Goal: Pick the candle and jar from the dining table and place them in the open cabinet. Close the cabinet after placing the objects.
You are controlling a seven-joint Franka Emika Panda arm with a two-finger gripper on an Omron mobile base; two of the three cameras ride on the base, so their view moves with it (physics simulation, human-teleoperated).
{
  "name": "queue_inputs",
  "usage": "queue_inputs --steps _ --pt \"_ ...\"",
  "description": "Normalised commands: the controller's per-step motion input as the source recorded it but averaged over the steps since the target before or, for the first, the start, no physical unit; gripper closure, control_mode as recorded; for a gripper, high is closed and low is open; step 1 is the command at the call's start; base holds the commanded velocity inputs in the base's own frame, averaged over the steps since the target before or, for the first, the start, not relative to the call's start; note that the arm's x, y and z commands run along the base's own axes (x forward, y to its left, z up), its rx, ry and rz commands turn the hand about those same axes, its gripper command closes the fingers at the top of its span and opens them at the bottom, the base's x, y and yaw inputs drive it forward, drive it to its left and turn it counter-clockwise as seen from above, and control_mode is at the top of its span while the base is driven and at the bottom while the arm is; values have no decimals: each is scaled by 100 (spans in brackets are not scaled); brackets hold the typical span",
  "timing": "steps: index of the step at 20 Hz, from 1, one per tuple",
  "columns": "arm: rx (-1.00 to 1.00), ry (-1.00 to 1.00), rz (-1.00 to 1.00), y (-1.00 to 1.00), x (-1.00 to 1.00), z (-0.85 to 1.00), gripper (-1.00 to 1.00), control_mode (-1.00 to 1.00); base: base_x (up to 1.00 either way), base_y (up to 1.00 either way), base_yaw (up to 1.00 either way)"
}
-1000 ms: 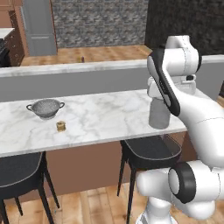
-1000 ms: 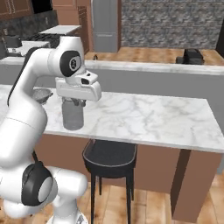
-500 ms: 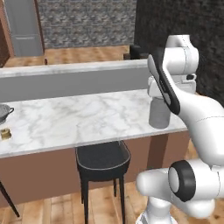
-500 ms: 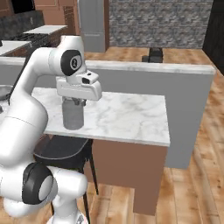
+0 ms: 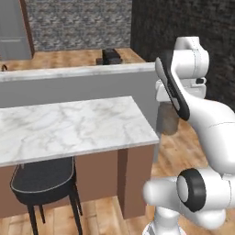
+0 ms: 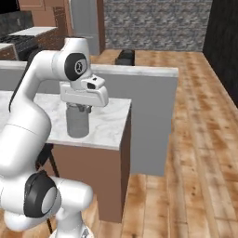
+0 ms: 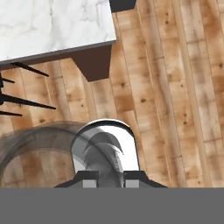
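Item: jar (image 6: 77, 122), grey translucent cylinder, held upright by its darker top in the narrowly closed gripper (image 6: 80, 109), at centre left of the right base view and at right of centre in the left base view (image 5: 167, 118), where it hangs clear of the table corner over wooden floor (image 7: 175, 87); in the hand view the jar (image 7: 103, 151) sits at lower centre between the finger tips. Item: dining table (image 5: 69, 124), white grey-veined marble top on brown base, across the left half of the left base view, with a black stool (image 5: 43, 176) at lower left beneath it.
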Motion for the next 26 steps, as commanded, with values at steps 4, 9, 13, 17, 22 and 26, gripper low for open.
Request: queue_inputs --steps 4,9,13,17,22,26 --pt "0 0 0 0 0 0 100 100 45 -100 -3" --pt "0 0 0 0 0 0 100 100 56 -100 0" --pt "0 0 0 0 0 0 100 100 67 -100 0" --pt "0 0 0 0 0 0 100 100 82 -100 0" --pt "0 0 0 0 0 0 100 100 93 -93 0" --pt "0 0 0 0 0 0 100 100 100 -74 0"
